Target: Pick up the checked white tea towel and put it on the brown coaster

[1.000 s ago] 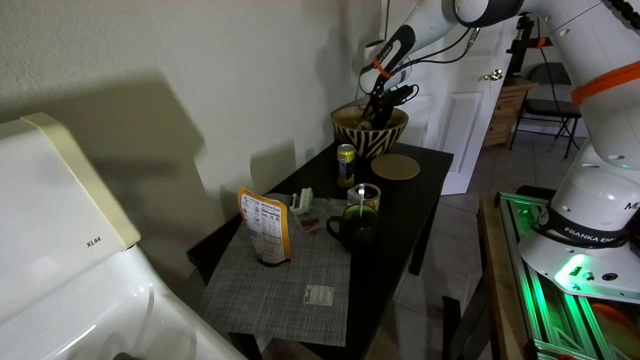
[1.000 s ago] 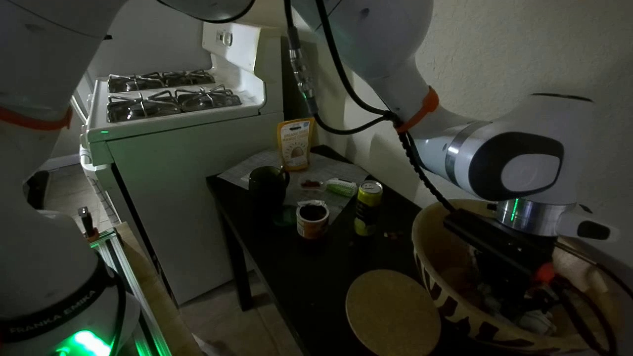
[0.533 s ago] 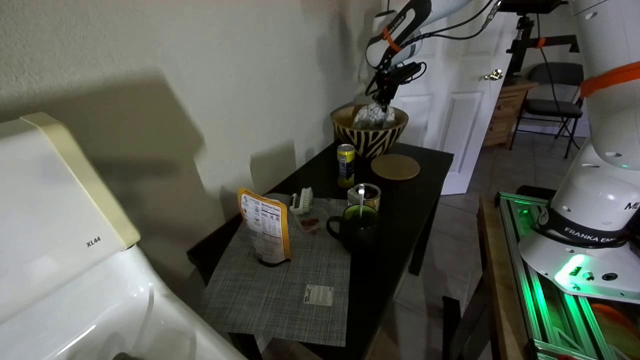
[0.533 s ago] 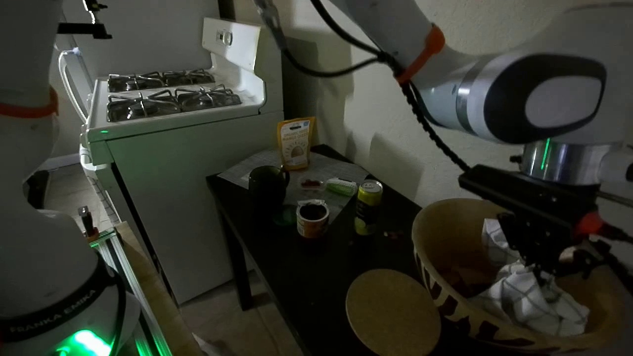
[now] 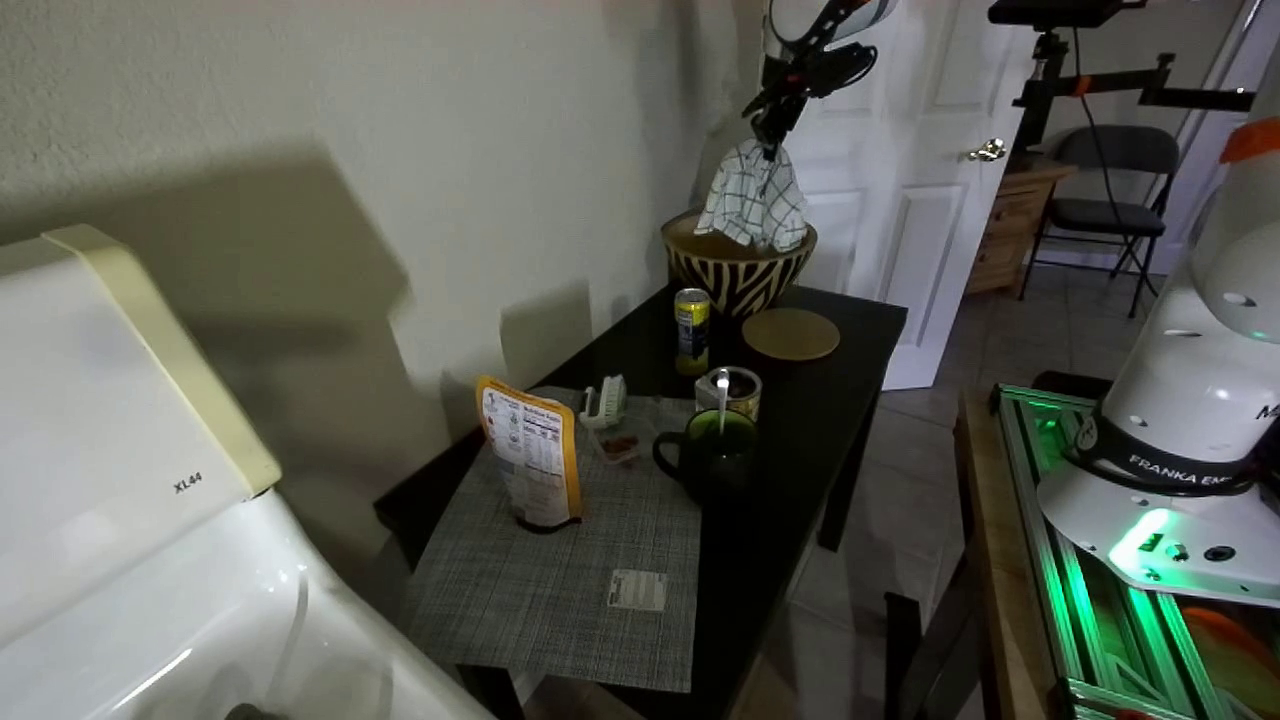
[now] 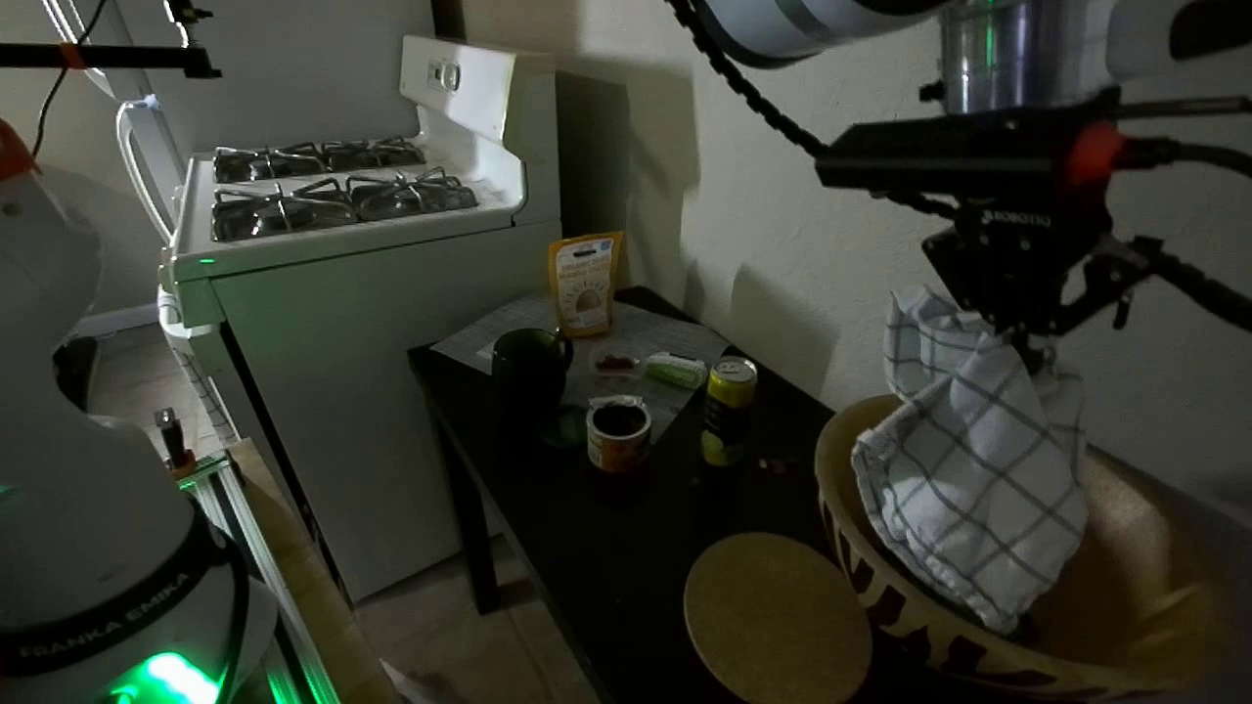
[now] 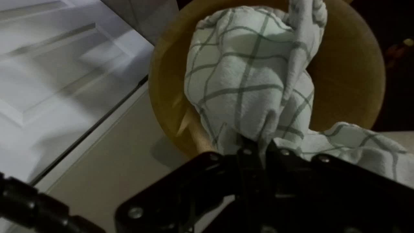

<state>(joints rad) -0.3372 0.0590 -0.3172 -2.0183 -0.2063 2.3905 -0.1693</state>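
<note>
My gripper is shut on the white tea towel with grey checks, which hangs from the fingers. In an exterior view the gripper and towel are over the zebra-striped bowl; the towel's lower edge hangs around rim height. In the wrist view a fold of towel sits between the fingertips of the gripper, with the bowl below. The round brown coaster lies flat on the dark table beside the bowl; it also shows in an exterior view. Nothing is on it.
A yellow can stands near the bowl and coaster. An opened cup, a dark mug and an orange-edged pouch stand farther along the dark table. A wall rises behind the table.
My gripper was down inside the bowl. It has risen above the rim, lifting the checked towel out with it. The coaster and other table items have not moved.
</note>
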